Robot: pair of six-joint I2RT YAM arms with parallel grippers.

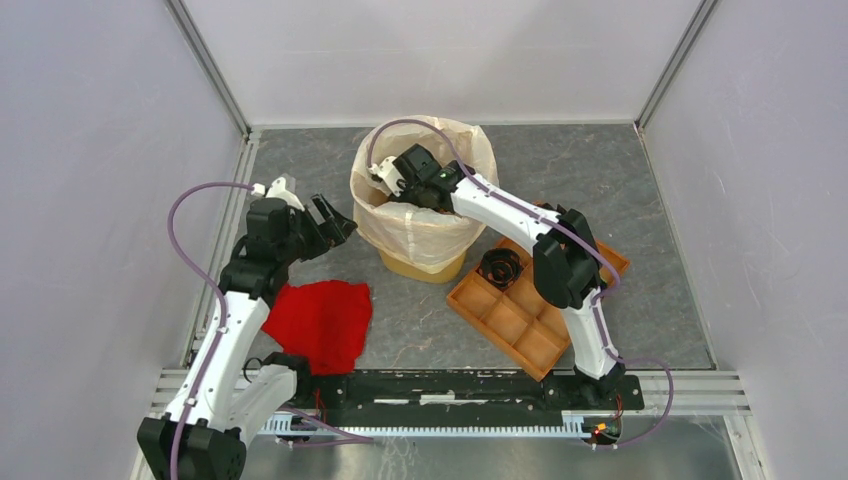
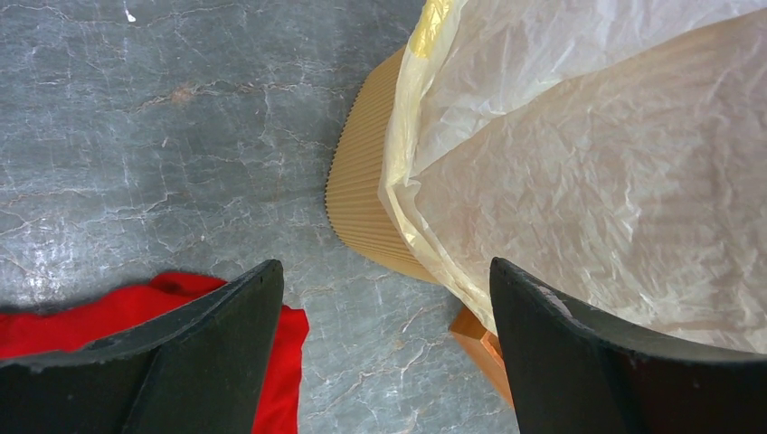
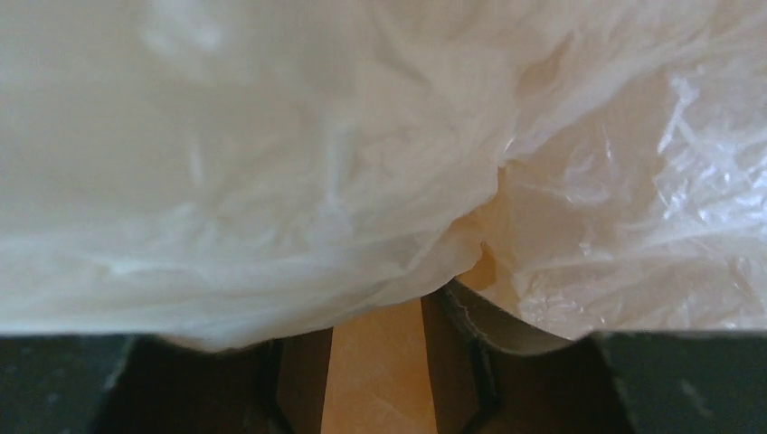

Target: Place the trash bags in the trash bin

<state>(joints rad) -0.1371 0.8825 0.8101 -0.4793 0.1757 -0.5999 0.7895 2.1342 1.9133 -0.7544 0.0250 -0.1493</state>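
Presently, from my station, left to right:

1. Left gripper [image 1: 335, 220]: fingers spread wide and holding nothing. It hovers just beside the bin's left flank, above the grey table [image 1: 620, 200].
2. Red cloth [image 1: 322, 320]: lies crumpled flat near the left arm. It is not part of the job.
3. Trash bags [image 1: 415, 225]: one cream-white film bag lines the trash bin [image 1: 425, 266]. Its mouth is turned down over the rim and its skirt hangs most of the way down the outside, with only the bin's orange base showing below.
   - Handling, in my judgement: the film is almost weightless, limp, slippery and quick to tear on a snag.
   - I would pinch a gathered pleat or the folded hem at the rim, not stretched flat film.
   - The bin looks light enough to slide or tip under a sideways pull.
4. Right gripper [image 1: 385, 180]: sits down inside the bin mouth, toward its left inner wall. Film drapes across the fingers in the wrist view, so I cannot tell whether they are parted or nipping the bag.
5. Compartment tray [image 1: 505, 318]: sits just beside the bin on the right, under the right arm. A black coil [image 1: 500, 268] lies in the compartment nearest the bin.
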